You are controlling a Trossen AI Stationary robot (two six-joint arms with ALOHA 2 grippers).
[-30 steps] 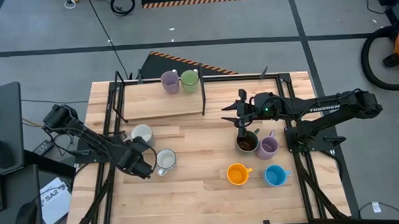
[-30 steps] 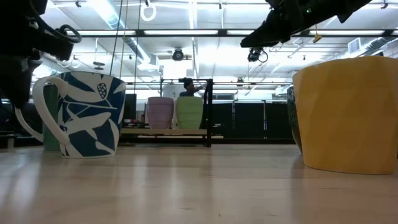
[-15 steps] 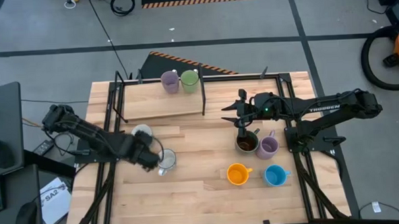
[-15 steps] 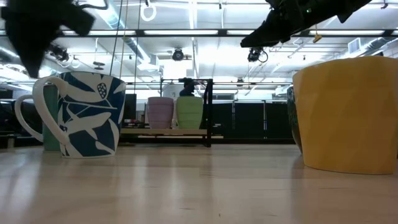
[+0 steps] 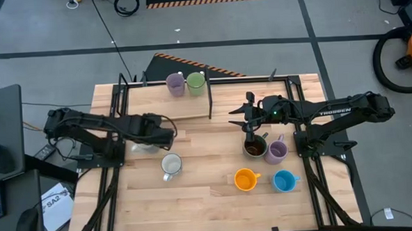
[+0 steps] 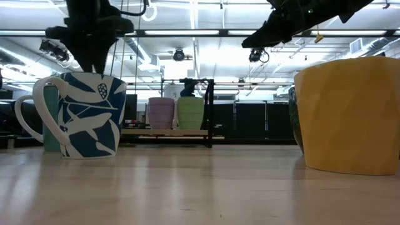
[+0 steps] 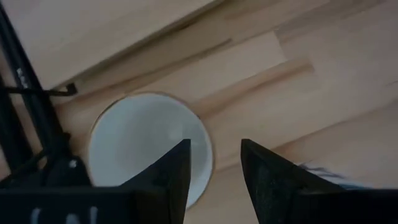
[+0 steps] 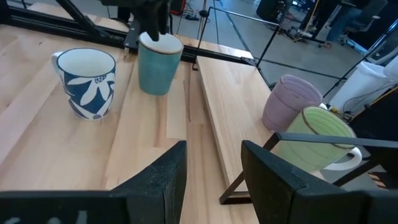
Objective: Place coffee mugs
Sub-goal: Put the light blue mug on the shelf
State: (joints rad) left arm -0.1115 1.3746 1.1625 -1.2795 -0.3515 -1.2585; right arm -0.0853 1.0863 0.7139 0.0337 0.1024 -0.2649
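Note:
My left gripper (image 5: 166, 135) hangs open over a teal mug with a white inside (image 7: 149, 146), which stands on its base on the table's left half (image 8: 158, 62). A white mug with a blue leaf pattern (image 5: 170, 165) stands just nearer (image 8: 87, 81). My right gripper (image 5: 251, 132) waits open above the dark brown mug (image 5: 255, 149). Beside that mug stands a lilac mug (image 5: 276, 151). The orange mug (image 5: 246, 178) and the blue mug (image 5: 284, 181) stand nearer. A second lilac mug (image 5: 175, 84) and the green mug (image 5: 196, 82) stand on a raised board at the far edge.
The raised board (image 5: 157, 107) rests on its own black metal frame on the table's far left part. In the low view the orange mug (image 6: 350, 112) fills the right foreground. Bare wood lies between the two groups of mugs (image 5: 208, 157).
My left gripper has risen from beside the patterned mug and swung toward the far edge and the right. It now points across the teal mug. No mug has moved. My right arm has kept still.

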